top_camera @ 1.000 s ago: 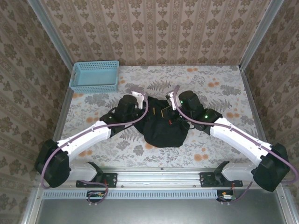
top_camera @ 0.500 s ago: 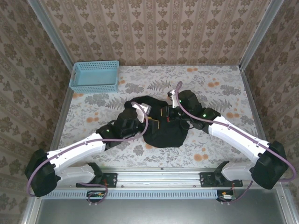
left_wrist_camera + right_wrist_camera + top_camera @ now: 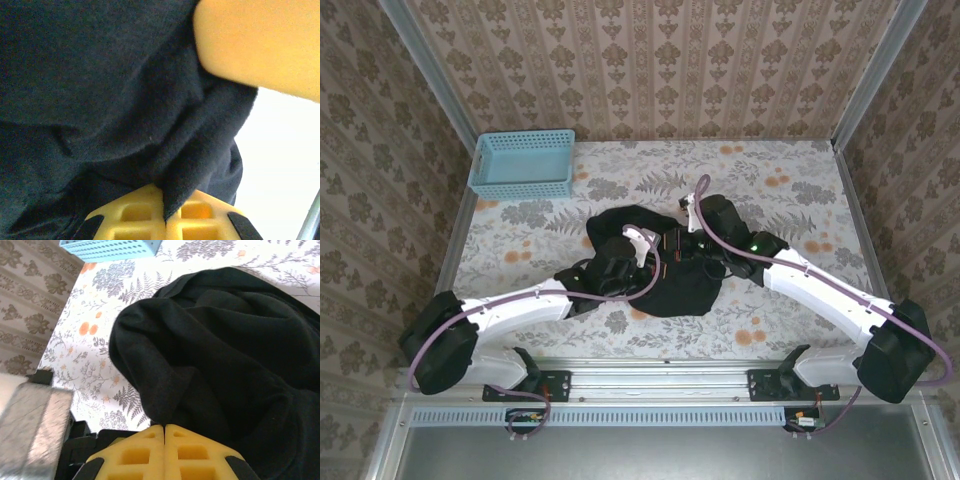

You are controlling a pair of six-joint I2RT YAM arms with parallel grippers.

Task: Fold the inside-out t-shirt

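Note:
The inside-out t-shirt [image 3: 675,288] lies bunched in a black heap at the middle of the table. Both grippers meet over its upper part. My left gripper [image 3: 648,246] is shut, with a fold of the t-shirt [image 3: 100,75] pinched between its yellow fingers [image 3: 132,212]; the left gripper [image 3: 165,200] sits at the bottom of its wrist view. My right gripper [image 3: 682,242] is also shut, and the right gripper [image 3: 164,426] nips the edge of a thick roll of the t-shirt [image 3: 225,340]. No white tag shows.
The light blue basket [image 3: 522,163] stands at the table's back left corner, and the basket [image 3: 107,247] also shows far from the cloth. A blurred yellow-orange surface [image 3: 255,45] sits close above the left fingers. Floral tabletop [image 3: 790,190] lies bare around the heap.
The left arm has swung right and toward the near edge, bringing its gripper onto the shirt next to the right gripper. The shirt's upper left part has spread out to the left.

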